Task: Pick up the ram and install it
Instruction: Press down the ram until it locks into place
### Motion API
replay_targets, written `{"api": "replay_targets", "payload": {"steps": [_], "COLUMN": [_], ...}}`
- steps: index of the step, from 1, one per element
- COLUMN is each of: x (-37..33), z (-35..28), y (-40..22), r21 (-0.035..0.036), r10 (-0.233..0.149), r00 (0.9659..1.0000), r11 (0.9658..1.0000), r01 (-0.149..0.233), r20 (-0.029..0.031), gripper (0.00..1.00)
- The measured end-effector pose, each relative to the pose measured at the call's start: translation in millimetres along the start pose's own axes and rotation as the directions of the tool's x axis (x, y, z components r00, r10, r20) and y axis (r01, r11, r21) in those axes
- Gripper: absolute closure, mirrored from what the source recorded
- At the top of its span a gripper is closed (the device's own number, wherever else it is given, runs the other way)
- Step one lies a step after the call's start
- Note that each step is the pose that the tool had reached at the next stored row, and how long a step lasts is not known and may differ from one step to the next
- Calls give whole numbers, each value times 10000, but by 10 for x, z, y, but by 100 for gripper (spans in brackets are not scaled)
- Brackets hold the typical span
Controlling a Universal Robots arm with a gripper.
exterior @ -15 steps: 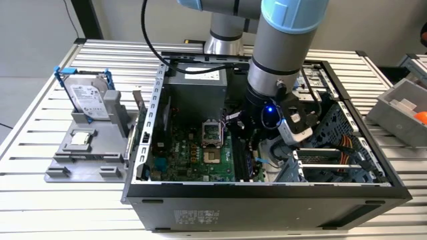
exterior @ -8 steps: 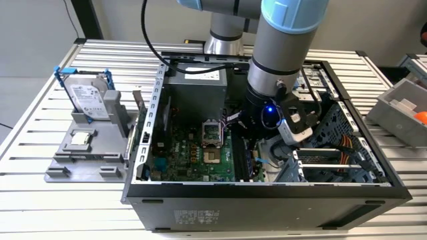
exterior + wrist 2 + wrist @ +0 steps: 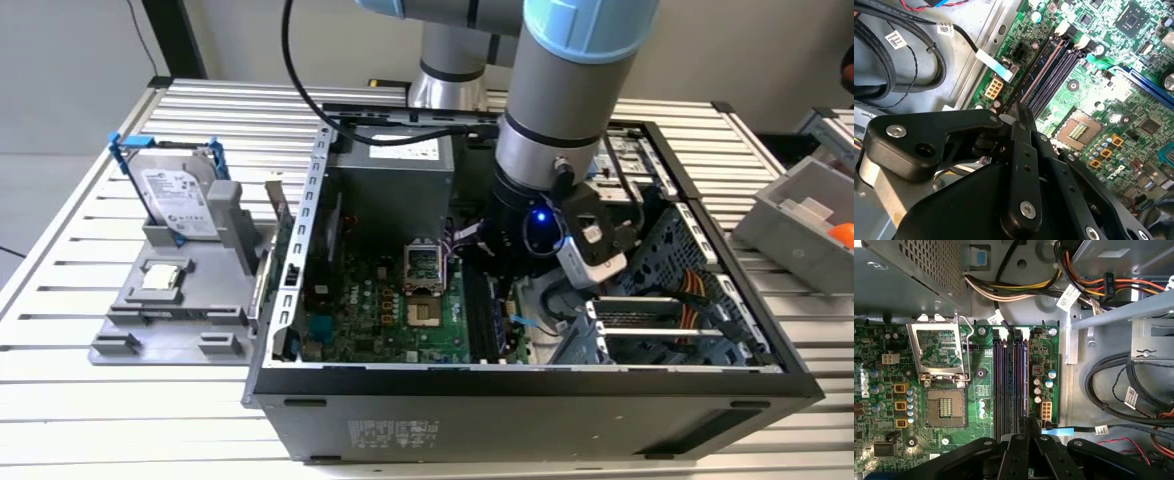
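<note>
My gripper (image 3: 1021, 111) is down inside the open computer case (image 3: 534, 385), over the black memory slots (image 3: 1004, 385) of the green motherboard (image 3: 387, 320). The ram (image 3: 1038, 62), a thin dark blue-green stick seen edge-on, stands in the outermost slot, the one nearest the board's edge. The black fingers are closed onto the near end of the ram (image 3: 1025, 380) in both wrist views. In the exterior view the arm's wrist (image 3: 534, 235) covers the fingers, and the slots show as dark strips below it (image 3: 497, 325).
The open processor socket (image 3: 946, 405) lies beside the slots. Black cables (image 3: 1114, 390) and coloured power wires (image 3: 1029, 287) run along the case floor. Outside the case, a grey fixture (image 3: 134, 320) holds a silver hard drive (image 3: 174, 190) and a small square chip (image 3: 163, 278). A grey bin (image 3: 801, 215) stands at the exterior view's right.
</note>
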State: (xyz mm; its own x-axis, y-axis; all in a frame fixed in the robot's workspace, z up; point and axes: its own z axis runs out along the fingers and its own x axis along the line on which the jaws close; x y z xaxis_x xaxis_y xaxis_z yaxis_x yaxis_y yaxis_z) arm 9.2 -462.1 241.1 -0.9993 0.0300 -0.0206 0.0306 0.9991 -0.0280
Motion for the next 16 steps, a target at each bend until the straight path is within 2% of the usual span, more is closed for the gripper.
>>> {"api": "replay_targets", "payload": {"steps": [4, 16], "x": [-2, -3], "z": [-112, -115], "y": [-4, -3], "r21": [1, 12], "r10": [1, -1], "r00": [10000, 10000], "r11": [10000, 10000], "r01": [-1, 1], "r20": [-6, -6], "gripper": [100, 100]}}
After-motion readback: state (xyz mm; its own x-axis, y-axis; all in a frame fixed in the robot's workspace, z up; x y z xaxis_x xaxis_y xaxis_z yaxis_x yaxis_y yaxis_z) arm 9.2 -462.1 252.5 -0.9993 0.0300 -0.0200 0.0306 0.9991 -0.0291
